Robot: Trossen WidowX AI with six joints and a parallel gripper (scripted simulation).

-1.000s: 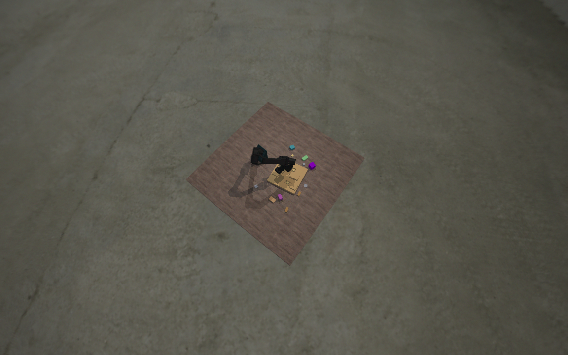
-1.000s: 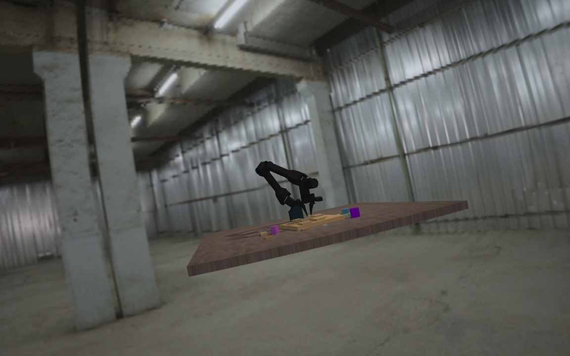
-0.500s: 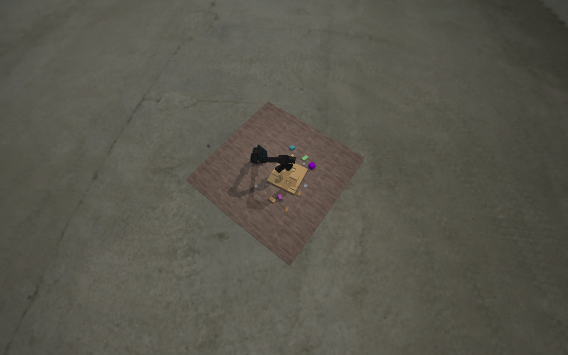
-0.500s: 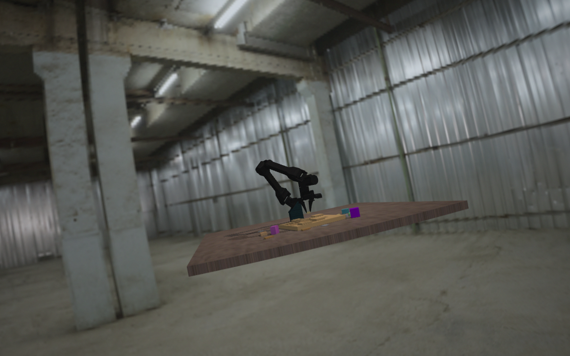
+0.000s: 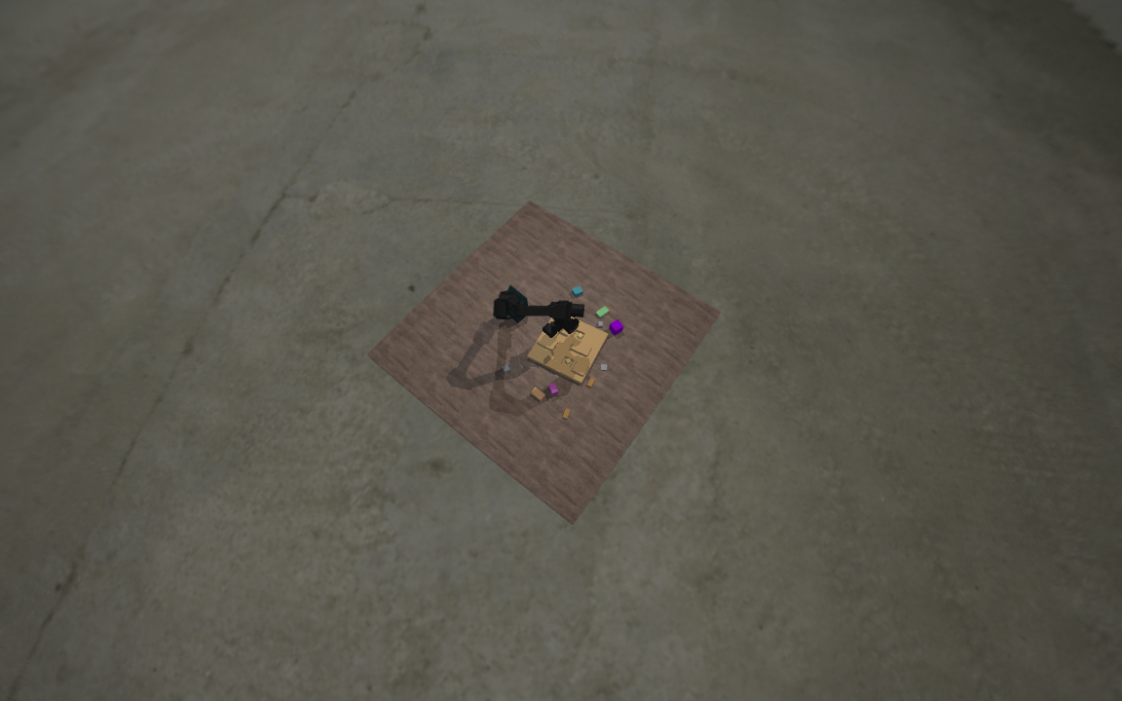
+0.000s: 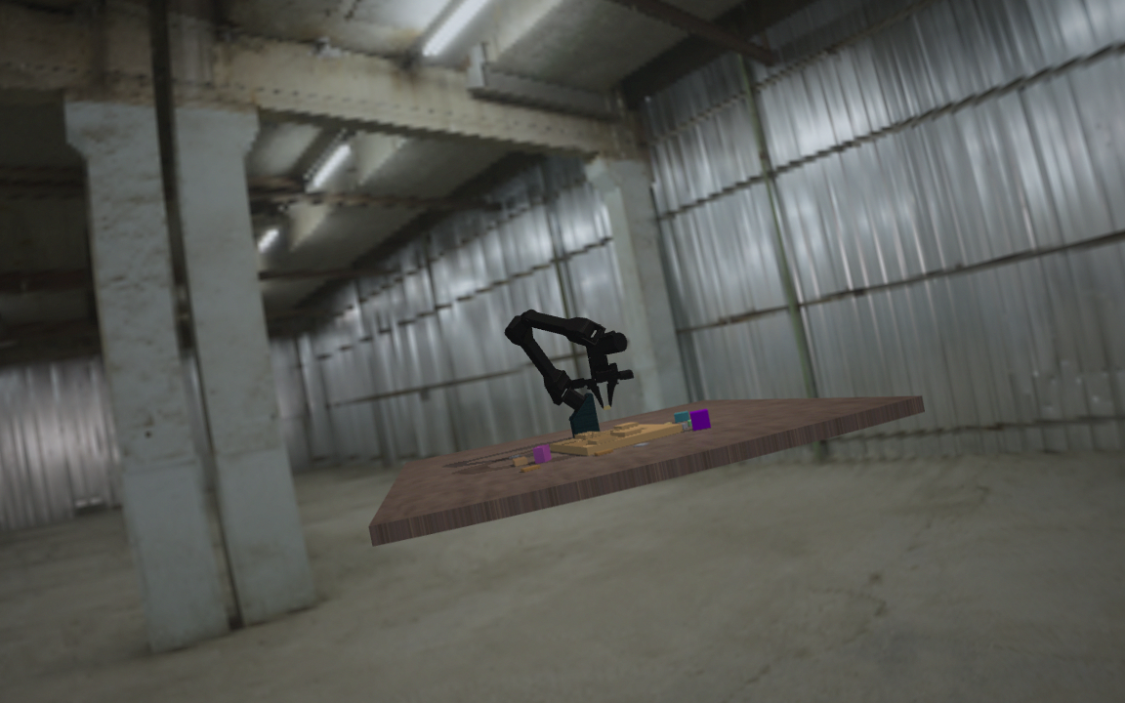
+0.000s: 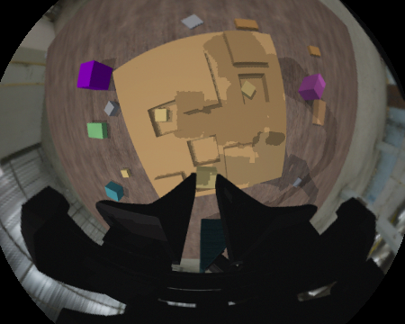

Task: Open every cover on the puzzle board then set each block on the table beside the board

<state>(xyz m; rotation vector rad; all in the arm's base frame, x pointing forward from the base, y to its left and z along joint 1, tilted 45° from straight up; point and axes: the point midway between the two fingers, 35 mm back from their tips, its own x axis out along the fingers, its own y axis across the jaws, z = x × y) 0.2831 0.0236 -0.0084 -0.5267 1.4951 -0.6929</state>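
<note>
My gripper (image 7: 205,177) (image 6: 607,406) is shut on a pale yellow block (image 7: 206,181), held in the air above the near edge of the tan puzzle board (image 7: 135,90) (image 5: 550,362) (image 6: 662,433). In the wrist view an empty square well (image 7: 204,150) lies just beyond the fingertips. One pale block (image 7: 161,115) sits in the left well, and another block (image 7: 248,89) sits turned in the upper right well. Raised covers show at the upper right (image 7: 247,50), the upper middle (image 7: 184,76) and the lower right (image 7: 243,164), beside the wells. A small yellow block (image 7: 125,173) lies on the table left of the board.
Left of the board in the wrist view are a purple cube (image 7: 94,76), a grey piece (image 7: 111,108), a green block (image 7: 97,130) and a teal block (image 7: 114,191). Right of it are a magenta cube (image 7: 312,87) and orange pieces (image 7: 319,112) (image 7: 314,50). A grey tile (image 7: 192,21) lies beyond.
</note>
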